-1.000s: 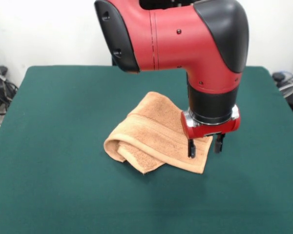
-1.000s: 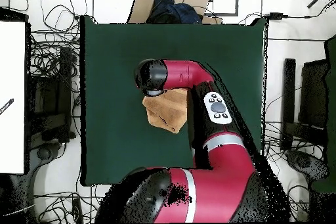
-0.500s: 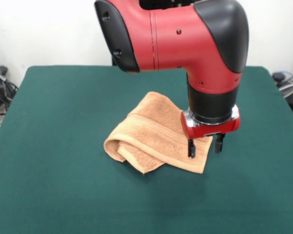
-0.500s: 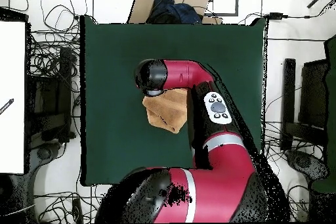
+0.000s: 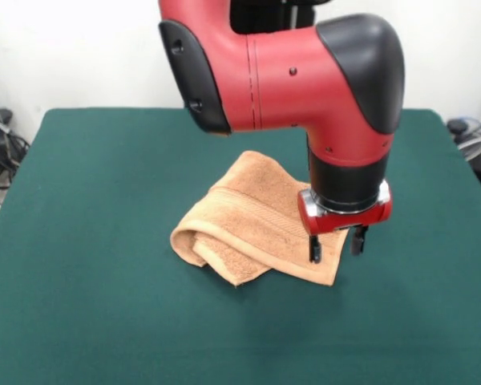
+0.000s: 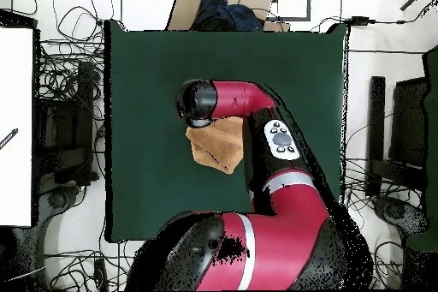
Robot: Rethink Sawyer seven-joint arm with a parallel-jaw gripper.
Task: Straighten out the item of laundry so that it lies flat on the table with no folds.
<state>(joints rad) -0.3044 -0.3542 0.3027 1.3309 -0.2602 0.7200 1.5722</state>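
One small change shows: the gripper [image 5: 334,248] has dipped slightly since a moment ago, jaws spread and empty, straddling the right edge of the towel [image 5: 248,220], which lies folded over itself mid-table [image 5: 80,241]. It is probably closing in on that corner, though contact is hard to judge; the fold remains, so unfolding has not begun.

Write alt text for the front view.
A red and black robot arm holds its open gripper over the right corner of a folded peach-orange towel. The towel lies doubled over near the middle of a dark green table.
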